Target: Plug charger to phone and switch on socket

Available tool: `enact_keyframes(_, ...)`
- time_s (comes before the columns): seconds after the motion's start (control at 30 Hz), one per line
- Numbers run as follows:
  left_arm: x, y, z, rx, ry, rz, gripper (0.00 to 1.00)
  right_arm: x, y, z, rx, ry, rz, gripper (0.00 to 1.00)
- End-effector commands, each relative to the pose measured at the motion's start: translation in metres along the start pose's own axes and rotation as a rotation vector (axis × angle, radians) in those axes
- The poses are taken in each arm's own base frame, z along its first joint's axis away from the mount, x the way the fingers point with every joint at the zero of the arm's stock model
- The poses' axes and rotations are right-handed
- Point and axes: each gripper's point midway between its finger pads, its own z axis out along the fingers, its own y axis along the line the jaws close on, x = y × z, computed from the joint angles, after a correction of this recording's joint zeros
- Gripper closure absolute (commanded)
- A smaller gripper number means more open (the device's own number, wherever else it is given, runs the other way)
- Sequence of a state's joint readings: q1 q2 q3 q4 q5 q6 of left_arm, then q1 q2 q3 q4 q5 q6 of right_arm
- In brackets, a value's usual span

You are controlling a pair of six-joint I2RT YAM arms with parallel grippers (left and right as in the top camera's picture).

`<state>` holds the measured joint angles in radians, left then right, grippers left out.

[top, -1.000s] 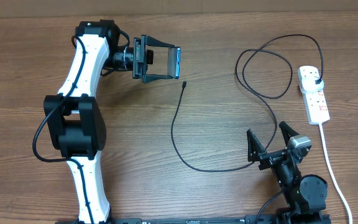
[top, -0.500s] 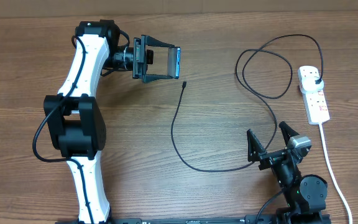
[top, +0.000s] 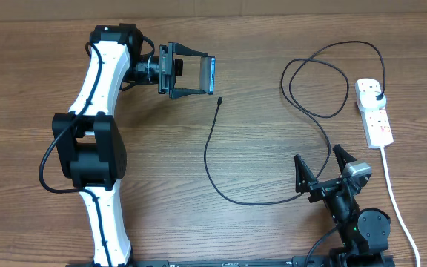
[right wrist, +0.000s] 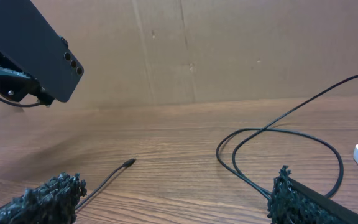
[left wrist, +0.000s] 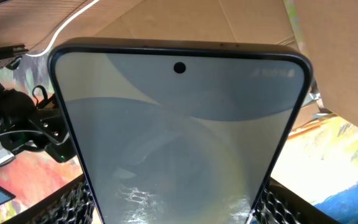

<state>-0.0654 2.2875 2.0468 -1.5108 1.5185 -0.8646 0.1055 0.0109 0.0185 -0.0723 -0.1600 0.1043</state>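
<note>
My left gripper (top: 207, 75) is shut on the phone (top: 210, 70), holding it on edge above the table at the back left. In the left wrist view the phone's pale screen (left wrist: 179, 137) fills the frame between both fingers (left wrist: 73, 205). The charger's connector tip (top: 219, 101) lies on the wood just below the phone. Its thin black cable (top: 207, 159) curves to the front right, loops, and ends in a black plug (top: 377, 96) seated in the white socket (top: 379, 122). My right gripper (top: 317, 153) stands open above the table at the front right, with the cable (right wrist: 241, 168) lying on the table before it.
The socket's white cord (top: 396, 196) runs along the right side toward the front edge. A brown cardboard wall (right wrist: 229, 50) closes off the back of the table. In the right wrist view the phone's dark back (right wrist: 33, 46) hangs at the upper left, and the connector tip (right wrist: 128, 163) lies ahead.
</note>
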Motion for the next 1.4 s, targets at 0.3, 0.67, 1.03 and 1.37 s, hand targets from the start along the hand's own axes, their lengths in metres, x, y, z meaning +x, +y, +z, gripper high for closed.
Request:
enact_keyframes(0.3,0.011,-0.01,0.0,0.028,0.032,0.04,0.52,0.003,0.02,-0.001,-0.116,0.007,0.002,0.0)
enact_keyframes(0.67,0.01,-0.01,0.0,0.027,0.03,0.042,0.51,-0.004,0.031,-0.004,-0.172,0.022,0.13,0.0)
enact_keyframes(1.03,0.007,-0.007,0.0,0.011,0.011,0.045,0.5,-0.026,0.039,-0.013,-0.184,0.032,0.131,0.0)
enact_keyframes(1.37,0.007,-0.007,0.0,0.011,0.011,0.045,0.5,-0.053,0.045,-0.02,-0.179,0.05,0.131,0.0)
